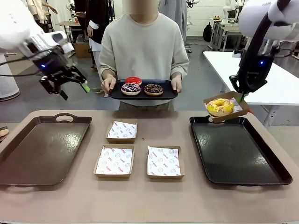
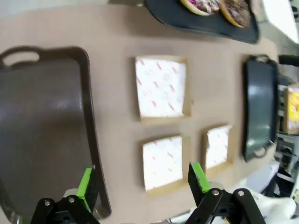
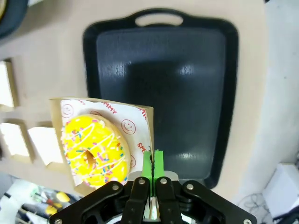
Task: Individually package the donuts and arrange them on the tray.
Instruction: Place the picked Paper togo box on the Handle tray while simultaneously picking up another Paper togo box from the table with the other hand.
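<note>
Tan tabletop [image 1: 149,205] lay between the robot and a person [image 1: 145,46] standing at its far edge. The right gripper [image 1: 241,97] had its green pads pressed together on the rim of a paper-lined cardboard box [image 3: 133,114]. The yellow donut [image 1: 220,107] sat inside that box, just beside the fingers, lifted over a corner of the black tray [image 1: 238,154] that spread beyond them. The left gripper [image 1: 74,91] hung in free air with its fingers spread wide apart. Past their tips lay three open lined boxes [image 2: 161,86], with the brown tray [image 2: 42,130] under one pad. Well beyond both pairs of fingers, the person's hands [image 1: 108,84] held a small dark tray [image 1: 142,96] carrying the red donut [image 1: 133,80], purple sprinkled donut [image 1: 131,88] and chocolate donut [image 1: 153,89].
</note>
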`<state>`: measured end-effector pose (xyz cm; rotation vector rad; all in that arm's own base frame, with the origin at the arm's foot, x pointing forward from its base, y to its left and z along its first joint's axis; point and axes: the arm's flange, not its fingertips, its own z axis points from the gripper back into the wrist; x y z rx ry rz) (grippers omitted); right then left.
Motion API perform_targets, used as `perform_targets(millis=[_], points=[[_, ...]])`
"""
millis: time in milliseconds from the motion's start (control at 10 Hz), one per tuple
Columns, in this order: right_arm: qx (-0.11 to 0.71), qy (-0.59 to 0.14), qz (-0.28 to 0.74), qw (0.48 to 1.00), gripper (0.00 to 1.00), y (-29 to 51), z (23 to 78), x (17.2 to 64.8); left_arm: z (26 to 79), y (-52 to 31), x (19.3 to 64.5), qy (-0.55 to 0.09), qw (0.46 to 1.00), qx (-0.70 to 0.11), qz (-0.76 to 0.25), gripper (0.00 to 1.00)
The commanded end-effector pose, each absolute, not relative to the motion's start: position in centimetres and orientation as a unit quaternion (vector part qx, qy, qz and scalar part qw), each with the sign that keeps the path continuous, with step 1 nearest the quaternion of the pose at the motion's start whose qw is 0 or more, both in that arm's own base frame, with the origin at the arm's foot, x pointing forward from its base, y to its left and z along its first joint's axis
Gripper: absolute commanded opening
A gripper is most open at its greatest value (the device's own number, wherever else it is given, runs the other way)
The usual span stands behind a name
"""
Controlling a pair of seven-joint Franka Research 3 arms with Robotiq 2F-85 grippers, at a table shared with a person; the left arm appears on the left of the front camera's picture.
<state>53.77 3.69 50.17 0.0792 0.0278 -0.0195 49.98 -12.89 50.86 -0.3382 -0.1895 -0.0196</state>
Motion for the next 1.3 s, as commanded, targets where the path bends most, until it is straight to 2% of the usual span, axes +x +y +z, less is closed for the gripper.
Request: perform_targets(millis=[0, 400, 500, 1200], points=[[0.057, 0.015, -0.023, 0.998, 0.01, 3.1, 48.0, 54.3, 49.2, -15.4, 52.6, -0.111, 0.988, -0.107, 0.011, 1.00], [0.080, 0.017, -0.046, 0.996, 0.01, 1.9, 45.0, 54.6, 44.6, -18.9, 55.1, -0.118, 0.992, -0.047, -0.017, 1.00], [0.057, 0.028, -0.035, 0.997, 0.01, 2.4, 45.9, 54.8, 43.2, -19.4, 55.5, -0.116, 0.992, -0.044, -0.032, 1.00], [0.057, 0.028, -0.035, 0.997, 0.01, 2.4, 45.9, 54.8, 36.0, -21.5, 57.0, -0.084, 0.995, -0.028, -0.056, 1.00]])
